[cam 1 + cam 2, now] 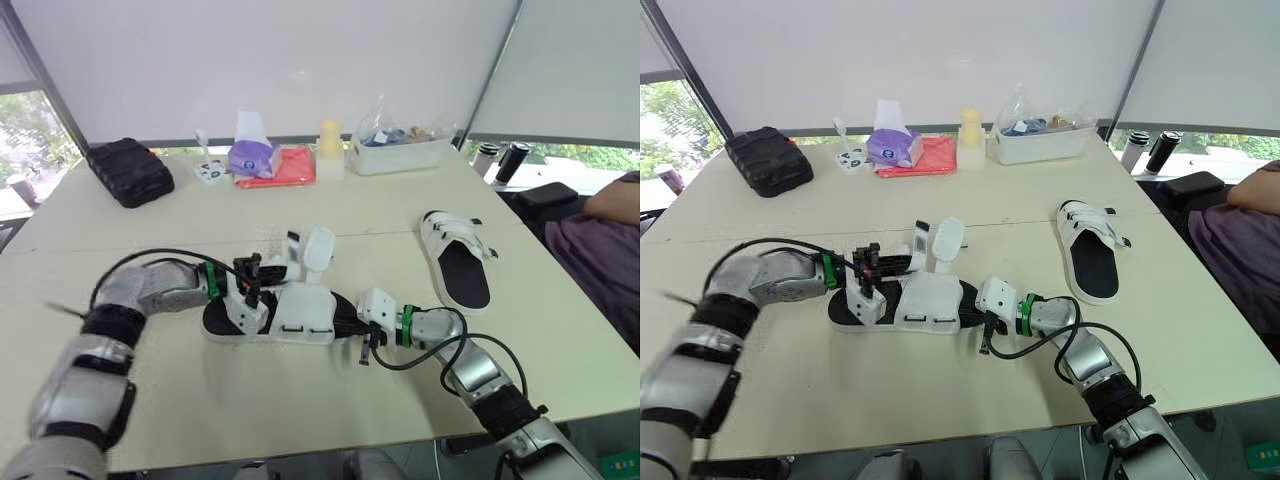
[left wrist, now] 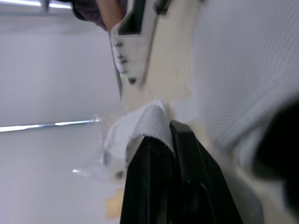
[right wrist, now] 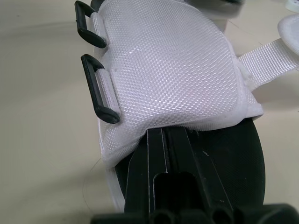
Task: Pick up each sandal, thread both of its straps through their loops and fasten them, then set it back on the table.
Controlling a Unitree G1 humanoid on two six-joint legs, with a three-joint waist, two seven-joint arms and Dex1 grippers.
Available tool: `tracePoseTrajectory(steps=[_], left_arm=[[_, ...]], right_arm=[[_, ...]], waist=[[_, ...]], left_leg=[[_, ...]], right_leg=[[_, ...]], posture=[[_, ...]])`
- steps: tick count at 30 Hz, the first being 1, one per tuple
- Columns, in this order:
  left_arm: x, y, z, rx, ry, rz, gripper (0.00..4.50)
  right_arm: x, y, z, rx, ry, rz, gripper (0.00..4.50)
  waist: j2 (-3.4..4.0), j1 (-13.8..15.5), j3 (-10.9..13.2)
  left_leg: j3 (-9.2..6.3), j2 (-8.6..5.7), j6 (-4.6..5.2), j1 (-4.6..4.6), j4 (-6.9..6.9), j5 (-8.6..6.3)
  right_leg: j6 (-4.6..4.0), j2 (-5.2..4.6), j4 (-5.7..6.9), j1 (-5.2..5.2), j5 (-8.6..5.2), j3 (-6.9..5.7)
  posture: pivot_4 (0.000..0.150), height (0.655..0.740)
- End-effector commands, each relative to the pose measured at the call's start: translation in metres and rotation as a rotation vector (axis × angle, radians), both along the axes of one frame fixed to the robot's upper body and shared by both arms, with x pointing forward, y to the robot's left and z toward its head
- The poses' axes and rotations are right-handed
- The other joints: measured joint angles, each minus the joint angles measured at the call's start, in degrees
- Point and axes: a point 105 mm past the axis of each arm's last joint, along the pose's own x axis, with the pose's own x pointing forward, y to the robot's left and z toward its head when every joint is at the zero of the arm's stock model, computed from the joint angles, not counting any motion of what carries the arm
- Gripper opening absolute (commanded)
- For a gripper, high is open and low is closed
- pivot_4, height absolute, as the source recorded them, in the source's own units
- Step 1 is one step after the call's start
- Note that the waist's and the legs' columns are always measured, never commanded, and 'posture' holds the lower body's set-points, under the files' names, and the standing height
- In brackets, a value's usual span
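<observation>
Near sandal [image 1: 303, 312] lay flat on the table [image 1: 150, 400], mid-front, between both arms, black sole with a white mesh upper. Its two straps [image 1: 318, 248] stood up unfastened on the far side. Two black loops [image 3: 98, 88] on the upper's near edge had nothing threaded through them. Left gripper [image 1: 252, 272] sat at the sandal's left end; in the wrist view its fingers [image 2: 187, 158] were clenched on a rounded white strap end [image 2: 152, 122]. Right gripper [image 3: 163, 133] was at the sandal's right end, fingers pressed together, tips tucked under the edge of the white upper. Whether they pinched any fabric couldn't be told. Second sandal [image 1: 458, 262] lay flat on the table well apart to the right, straps across its top. Far side of table: black case [image 1: 128, 172], purple tissue pack [image 1: 252, 155], red pouch [image 1: 282, 168], clear bin [image 1: 405, 152]. A person's arm [image 1: 612, 205] showed at the right edge.
</observation>
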Motion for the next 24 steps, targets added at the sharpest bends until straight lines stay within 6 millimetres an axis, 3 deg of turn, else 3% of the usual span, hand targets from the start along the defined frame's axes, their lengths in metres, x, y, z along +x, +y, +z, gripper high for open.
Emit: tracePoseTrajectory(steps=[1, 5, 13, 19, 24], left_arm=[[0.006, -0.001, 0.014, -0.014, -0.313, -0.131, 0.05], [0.008, 0.004, 0.009, 0.006, -0.405, -0.203, 0.05], [0.004, 0.001, 0.026, -0.065, -0.504, -0.289, 0.05], [0.005, 0.006, 0.058, -0.142, -0.807, -0.292, 0.05], [0.008, 0.009, 0.074, -0.154, -0.887, -0.277, 0.05]], right_arm=[[-0.017, -0.024, -0.074, -0.217, 0.222, -0.061, 0.00], [-0.017, -0.028, -0.076, -0.227, 0.227, -0.068, 0.00], [-0.015, -0.031, -0.078, -0.231, 0.228, -0.075, 0.00], [-0.012, -0.031, -0.078, -0.233, 0.227, -0.077, 0.00], [-0.010, -0.032, -0.079, -0.238, 0.229, -0.076, 0.00]], waist=[[-0.07, -0.1, -0.1], [-0.08, -0.5, -0.1], [-0.23, -0.4, -0.1], [-0.33, -0.4, 0.0], [-0.36, -0.6, 0.0]], left_leg=[[0.01, 0.01, 0.00, 0.01, 0.00, 0.00], [0.14, -0.10, 0.00, -0.09, 0.00, 0.00], [0.21, -0.11, 0.00, -0.07, 0.00, 0.00], [0.23, -0.12, 0.00, -0.09, 0.02, 0.00], [0.28, -0.12, 0.00, -0.13, 0.02, 0.00]], right_leg=[[0.01, 0.06, 0.00, 0.00, -0.01, -0.08], [0.03, 0.29, 0.34, -0.34, -0.03, -0.11], [0.03, 0.33, 0.36, -0.32, -0.03, -0.13], [0.02, 0.35, 0.40, -0.35, -0.03, -0.13], [0.02, 0.42, 0.43, -0.44, -0.03, -0.13]], posture=[[0.150, 0.7400], [0.150, 0.7400], [0.150, 0.7400], [0.150, 0.7400], [0.150, 0.7400]])
